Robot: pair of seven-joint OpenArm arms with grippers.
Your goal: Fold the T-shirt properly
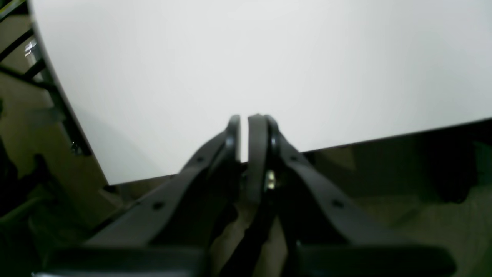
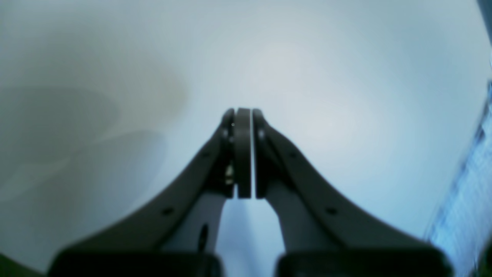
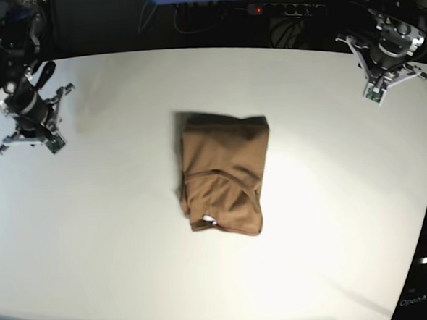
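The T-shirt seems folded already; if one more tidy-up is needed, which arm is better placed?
Neither clearly. The T-shirt lies mid-table; the left end effector and the right end effector are both shut and still moving near the far corners, about equally distant.

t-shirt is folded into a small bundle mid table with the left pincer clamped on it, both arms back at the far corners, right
Not quite. The left pincer is shut on nothing, over bare table, as the left wrist view shows. The T-shirt does lie folded mid table, both arms at the far corners.
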